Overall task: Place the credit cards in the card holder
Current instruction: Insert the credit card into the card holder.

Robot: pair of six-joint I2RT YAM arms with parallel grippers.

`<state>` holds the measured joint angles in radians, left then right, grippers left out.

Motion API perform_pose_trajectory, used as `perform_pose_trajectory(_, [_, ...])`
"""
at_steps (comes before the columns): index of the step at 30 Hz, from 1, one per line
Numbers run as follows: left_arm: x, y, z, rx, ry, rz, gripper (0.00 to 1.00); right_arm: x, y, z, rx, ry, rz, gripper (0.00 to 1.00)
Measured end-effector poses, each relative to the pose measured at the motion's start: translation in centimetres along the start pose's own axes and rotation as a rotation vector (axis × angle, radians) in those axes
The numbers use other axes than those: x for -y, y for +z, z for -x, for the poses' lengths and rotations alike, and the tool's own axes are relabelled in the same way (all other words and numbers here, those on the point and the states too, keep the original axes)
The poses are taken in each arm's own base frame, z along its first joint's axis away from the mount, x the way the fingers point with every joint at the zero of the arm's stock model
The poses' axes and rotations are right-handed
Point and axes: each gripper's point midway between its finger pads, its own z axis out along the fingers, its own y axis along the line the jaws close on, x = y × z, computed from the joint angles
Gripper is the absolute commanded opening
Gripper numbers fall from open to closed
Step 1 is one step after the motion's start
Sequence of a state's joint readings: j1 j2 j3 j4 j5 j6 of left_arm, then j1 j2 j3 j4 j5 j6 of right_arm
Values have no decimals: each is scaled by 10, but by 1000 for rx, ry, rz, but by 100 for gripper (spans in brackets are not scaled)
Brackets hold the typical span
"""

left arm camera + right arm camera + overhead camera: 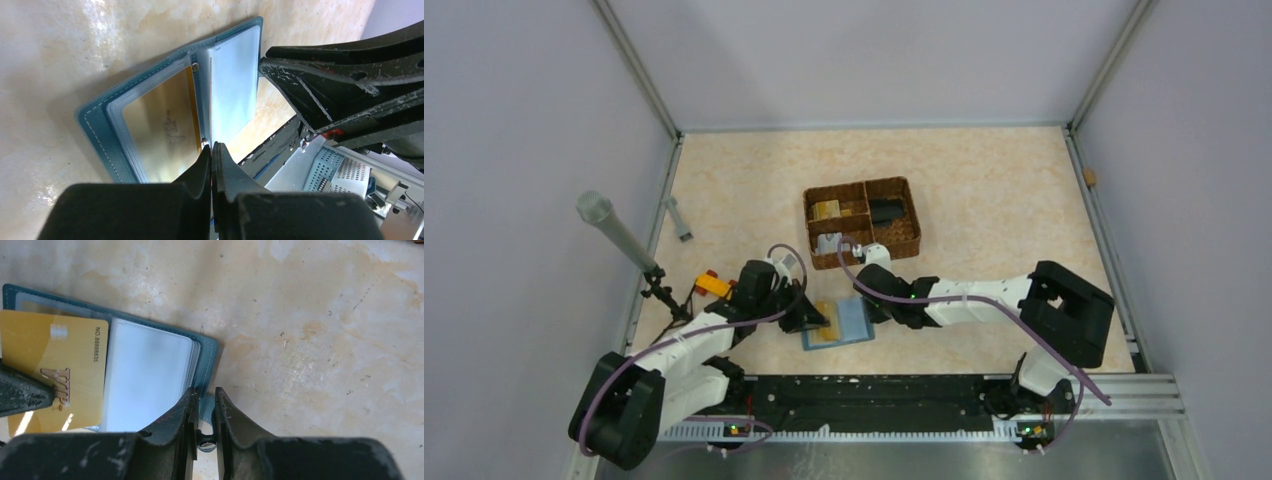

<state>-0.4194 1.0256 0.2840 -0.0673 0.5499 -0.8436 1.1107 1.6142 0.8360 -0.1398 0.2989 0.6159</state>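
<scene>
Overhead, a teal card holder (852, 322) lies open and flat on the marbled tabletop, low in the frame and just left of centre. The left gripper (816, 318) meets it from the left and the right gripper (871, 308) from the right.

In the right wrist view, the right gripper's jaws are nearly together, clamped on the holder's small teal closure tab (205, 407) at bottom centre. In the left wrist view, the left gripper's fingers pinch a gold card, seen edge-on, above the holder.

A gold card (55, 360) marked VIP covers the holder's left half, apparently inside a clear plastic sleeve. The other half shows a stack of pale empty sleeves (145, 370).

The cards look light, stiff and slick, so one is probably best taken by a short edge. The sleeves look soft and floppy, and a sleeve mouth would need holding open.

At upper centre overhead sits a brown wicker basket (917, 228). Its upper left compartment holds gold-yellow cards (827, 209), its lower left something grey-white (828, 243), and its right compartment a dark object (886, 212).
</scene>
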Motion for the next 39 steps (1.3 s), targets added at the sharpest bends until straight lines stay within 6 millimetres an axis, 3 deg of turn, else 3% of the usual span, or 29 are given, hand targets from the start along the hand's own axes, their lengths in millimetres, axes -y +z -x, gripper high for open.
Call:
perform_pose_trajectory(7, [3,1,-3,-10,-13,-32,0,5,4,-2,-11,3,-42,0])
perform_pose_trajectory(39, [-7,8,-6,36,-107,-59,0,5,8,0,-9,12,-56,0])
